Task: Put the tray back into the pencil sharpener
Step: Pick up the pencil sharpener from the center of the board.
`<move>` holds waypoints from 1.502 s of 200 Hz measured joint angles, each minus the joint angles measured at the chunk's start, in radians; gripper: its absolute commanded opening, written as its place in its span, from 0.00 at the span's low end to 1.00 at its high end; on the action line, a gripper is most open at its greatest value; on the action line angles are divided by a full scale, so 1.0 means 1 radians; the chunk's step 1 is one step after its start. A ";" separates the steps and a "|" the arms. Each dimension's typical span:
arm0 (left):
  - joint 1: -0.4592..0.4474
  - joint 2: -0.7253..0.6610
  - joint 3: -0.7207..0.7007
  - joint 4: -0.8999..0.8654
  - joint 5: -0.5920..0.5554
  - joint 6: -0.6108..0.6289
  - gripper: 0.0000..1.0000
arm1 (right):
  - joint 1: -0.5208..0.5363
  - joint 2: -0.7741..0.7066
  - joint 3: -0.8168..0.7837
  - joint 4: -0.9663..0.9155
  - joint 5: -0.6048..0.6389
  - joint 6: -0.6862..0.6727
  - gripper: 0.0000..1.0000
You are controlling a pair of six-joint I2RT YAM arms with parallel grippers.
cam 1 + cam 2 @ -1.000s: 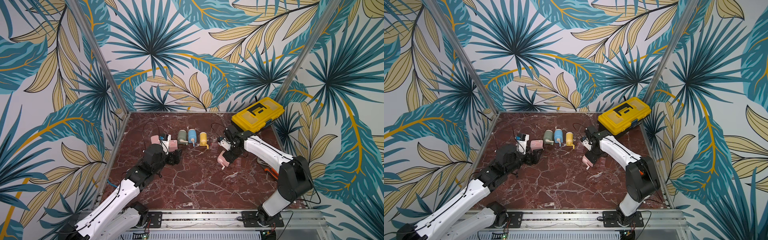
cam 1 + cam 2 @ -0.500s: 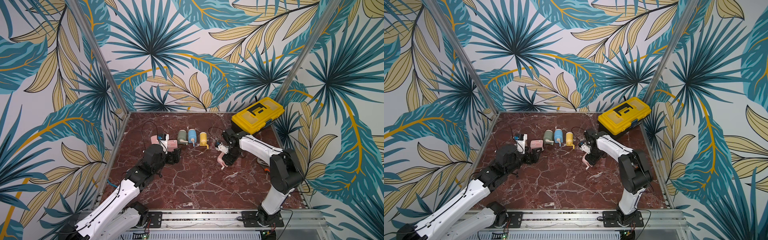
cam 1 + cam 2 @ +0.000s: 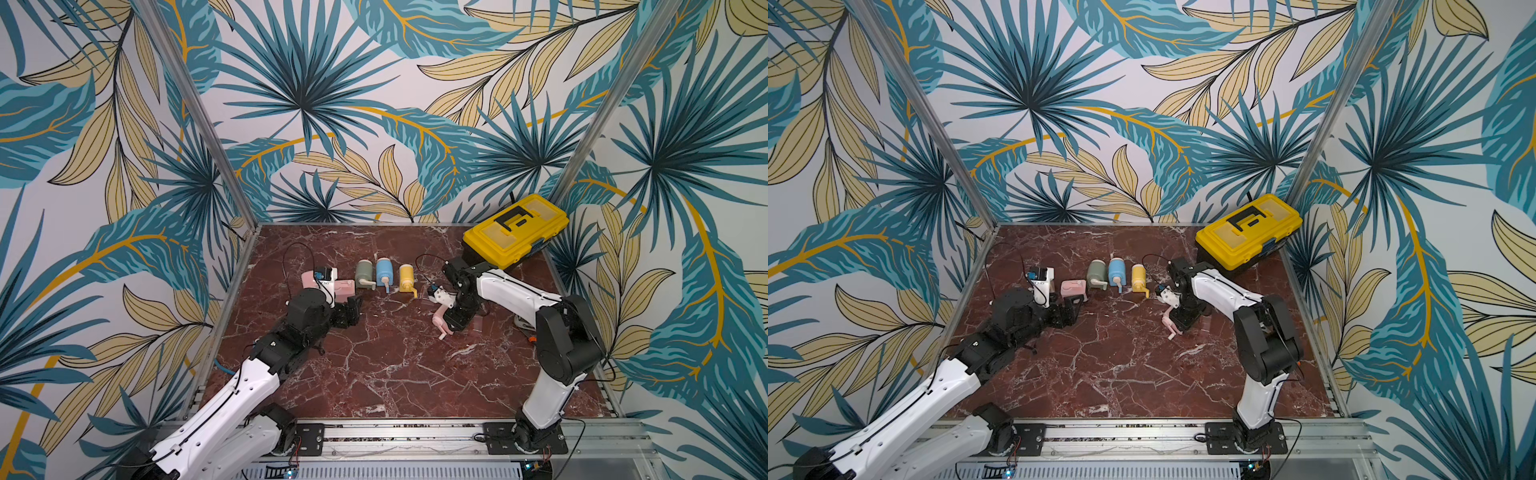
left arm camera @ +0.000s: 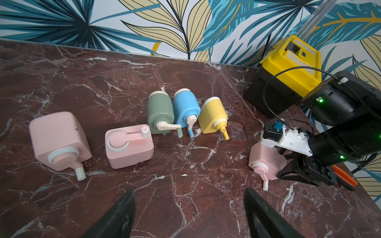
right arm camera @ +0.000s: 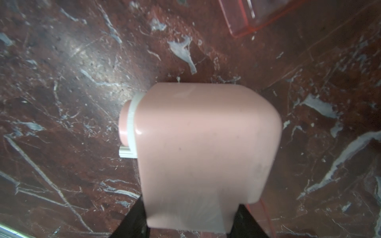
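My right gripper (image 3: 455,323) (image 5: 189,218) is shut on a small pink pencil sharpener (image 5: 206,148) (image 3: 439,318) (image 4: 266,162) lying on the marble table at centre right, one black finger on each of its sides. Its crank points toward the table's front. A clear, pink-tinted tray (image 5: 245,20) lies flat on the table a little way from this sharpener, touching nothing. Another clear tray (image 4: 236,131) rests beside the yellow sharpener (image 4: 213,115). My left gripper (image 4: 188,197) (image 3: 353,309) hovers open over bare marble at centre left, holding nothing.
Two larger pink sharpeners (image 4: 59,140) (image 4: 128,145) lie at the left. Green (image 4: 160,112), blue (image 4: 186,107) and yellow sharpeners lie in a row at the back. A yellow toolbox (image 3: 515,228) fills the back right corner. An orange-handled item (image 4: 344,178) lies behind the right arm.
My right gripper has come down around the small pink sharpener and its jaws have closed in on it. The left arm has stayed still.
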 measured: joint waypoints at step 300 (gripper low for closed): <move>-0.136 0.246 0.272 -0.085 0.378 -0.355 0.78 | 0.356 -0.473 -0.084 0.389 -0.246 0.116 0.29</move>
